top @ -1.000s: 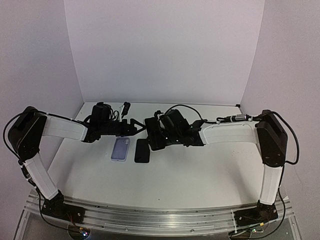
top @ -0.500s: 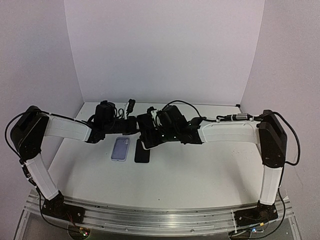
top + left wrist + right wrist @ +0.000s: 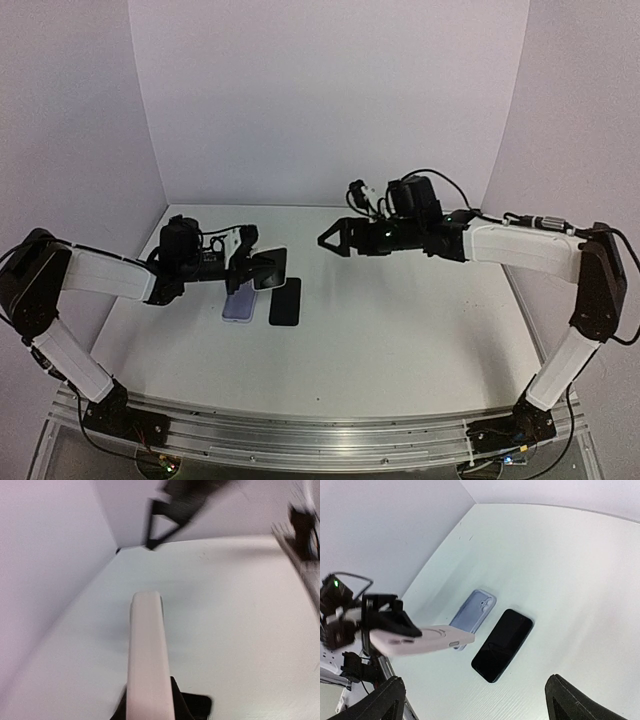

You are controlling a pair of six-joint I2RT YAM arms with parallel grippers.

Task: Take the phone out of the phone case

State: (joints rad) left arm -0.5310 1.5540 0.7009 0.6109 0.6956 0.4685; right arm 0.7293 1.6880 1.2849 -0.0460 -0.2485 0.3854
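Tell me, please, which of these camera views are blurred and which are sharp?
Left wrist view: heavily motion-blurred, the pale pink phone case fairly sharp but the right arm above a dark streak. Right wrist view: mostly sharp, the flat black phone crisp-edged. Top external view: sharp, evenly lit, only soft shadows.

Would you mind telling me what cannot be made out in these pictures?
Left wrist view: blurred; the pale case hides how the left gripper clamps it.
Top external view: that gripper covers the far end of the lavender item.
Right wrist view: only the lavender item's back shows, so phone or empty case is unclear; the bottom edge cuts off the right gripper.
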